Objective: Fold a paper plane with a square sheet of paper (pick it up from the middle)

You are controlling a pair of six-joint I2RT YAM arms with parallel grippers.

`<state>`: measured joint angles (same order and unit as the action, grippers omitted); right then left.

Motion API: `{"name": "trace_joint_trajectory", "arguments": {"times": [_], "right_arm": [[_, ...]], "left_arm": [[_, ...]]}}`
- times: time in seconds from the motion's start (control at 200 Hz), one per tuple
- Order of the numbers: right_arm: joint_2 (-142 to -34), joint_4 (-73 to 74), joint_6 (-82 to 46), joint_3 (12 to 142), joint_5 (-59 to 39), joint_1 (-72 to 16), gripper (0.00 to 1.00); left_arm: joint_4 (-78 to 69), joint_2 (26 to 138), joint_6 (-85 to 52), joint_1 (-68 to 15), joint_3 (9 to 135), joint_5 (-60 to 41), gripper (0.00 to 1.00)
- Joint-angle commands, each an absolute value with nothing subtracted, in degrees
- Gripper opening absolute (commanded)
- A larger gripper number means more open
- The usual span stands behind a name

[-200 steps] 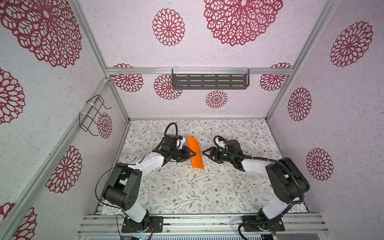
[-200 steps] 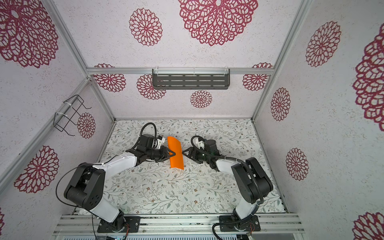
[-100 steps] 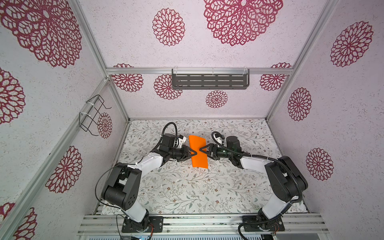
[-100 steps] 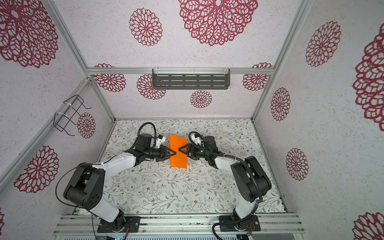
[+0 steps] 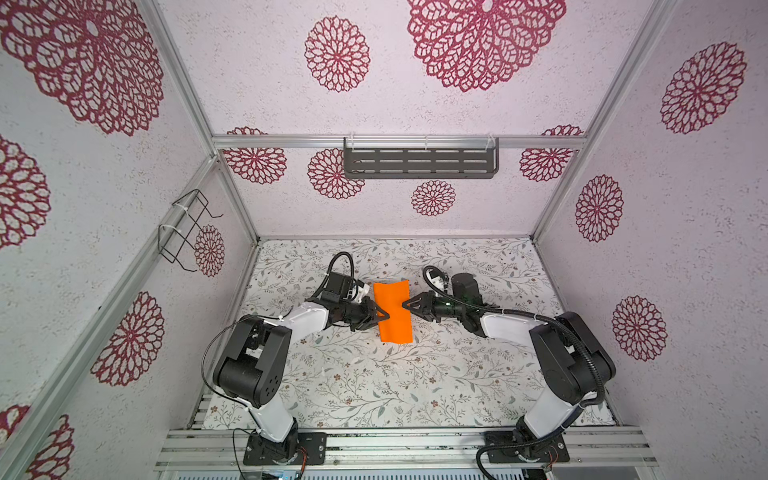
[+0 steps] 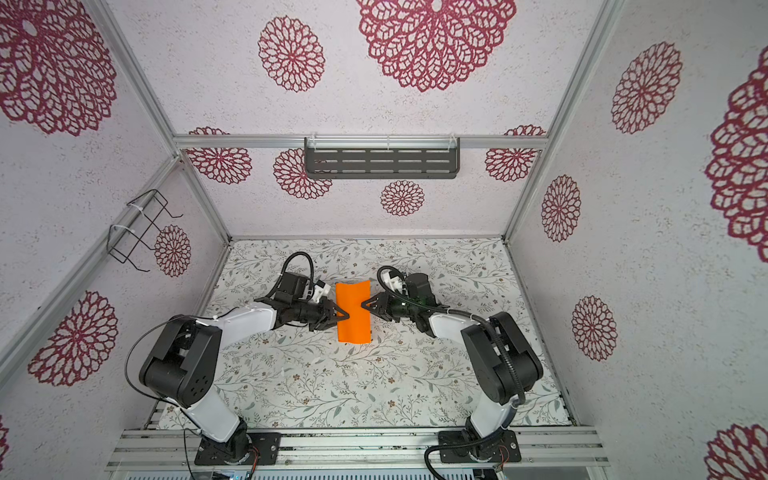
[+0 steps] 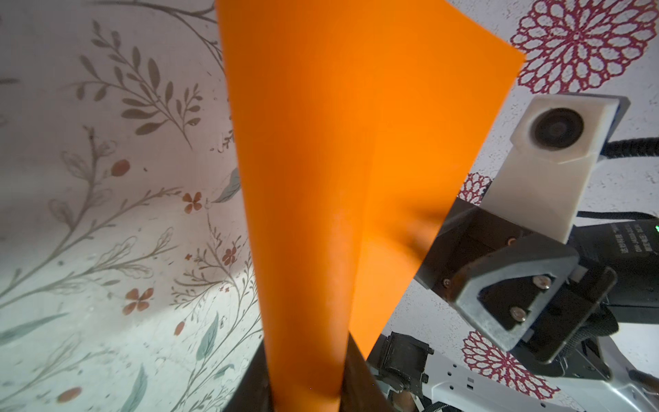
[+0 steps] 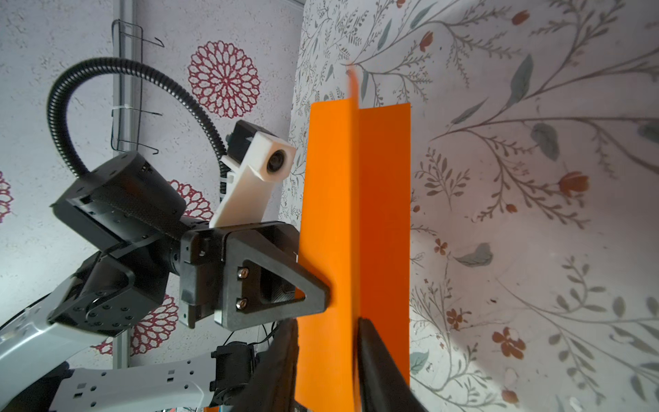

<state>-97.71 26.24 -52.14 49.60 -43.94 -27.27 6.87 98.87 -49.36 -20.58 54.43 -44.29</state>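
In both top views the thin, bright orange sheet of paper (image 5: pixel 394 316) (image 6: pixel 354 316) reads as a tall, narrow strip with a curved far edge, over the middle of the floral-printed bench (image 5: pixel 374 386). Only the wrist views show why it looks narrow. The right wrist view shows the sheet (image 8: pixel 331 214) bent along a lengthwise crease into two panels, one bright and one shaded. The left wrist view shows it (image 7: pixel 321 160) rising as a ridge straight out of the claw. The black left claw (image 5: pixel 384 316) (image 6: pixel 343 314) pinches the sheet's left edge about midway along, its fingers (image 7: pixel 249 388) closed on the paper. The black right claw (image 5: pixel 405 305) (image 6: pixel 365 304) meets the opposite edge just across from it, jaws still part open and closing on the paper, its fingers (image 8: pixel 378 364) either side of the sheet. Whether the sheet's near end touches the bench I cannot tell. A dark slotted metal shelf (image 5: pixel 419 162) hangs on the back wall and a black wire basket (image 5: pixel 178 232) on the left wall, both well apart from the sheet.
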Motion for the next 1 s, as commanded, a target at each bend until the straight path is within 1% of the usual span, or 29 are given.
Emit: {"name": "trace_joint_trajectory", "arguments": {"times": [0.0, 0.09, 0.16, 0.235, 0.285, 0.36, 0.465, 0.49, 0.535, 0.695, 0.846, 0.996], "right_arm": [[-98.8, 23.8, -49.7, 51.8, -42.2, -28.1, 0.17], [-100.7, 21.1, -48.5, 53.2, -41.0, -28.7, 0.09], [-101.7, 21.3, -48.6, 53.5, -40.5, -29.0, 0.06], [-102.8, 20.5, -48.3, 54.4, -39.9, -29.5, 0.05], [-103.4, 19.5, -47.8, 55.1, -39.3, -29.7, 0.04], [-104.1, 18.6, -47.4, 55.9, -38.5, -29.9, 0.03], [-104.8, 18.2, -47.5, 57.2, -38.3, -30.7, 0.03], [-105.1, 18.1, -47.6, 57.6, -38.4, -31.0, 0.03], [-105.5, 17.5, -47.7, 58.5, -38.4, -31.6, 0.03], [-107.5, 16.7, -47.8, 61.1, -38.4, -32.7, 0.03], [-111.2, 15.2, -47.0, 64.7, -38.7, -33.5, 0.03], [-114.3, 12.2, -45.3, 68.1, -38.0, -34.3, 0.04]], "left_arm": [[8.6, 100.5, -47.9, -20.2, 55.8, -43.6, 0.3], [10.4, 101.5, -46.9, -20.2, 56.2, -42.6, 0.32], [11.6, 102.0, -46.1, -20.1, 56.6, -41.6, 0.35], [12.9, 102.6, -45.5, -19.8, 56.8, -40.7, 0.39], [14.0, 102.7, -45.1, -19.6, 57.0, -39.6, 0.46], [15.5, 101.4, -45.3, -18.7, 56.6, -36.5, 0.63], [15.3, 97.4, -47.0, -17.0, 54.5, -31.5, 0.77], [14.9, 96.4, -47.5, -16.5, 53.9, -30.7, 0.86], [14.5, 94.7, -48.2, -15.6, 52.7, -29.2, 0.89], [13.9, 91.3, -48.0, -13.7, 49.9, -26.2, 0.9], [12.9, 92.1, -47.8, -13.8, 49.7, -27.8, 0.86], [14.3, 93.6, -47.6, -14.7, 50.5, -26.9, 0.83]]}}
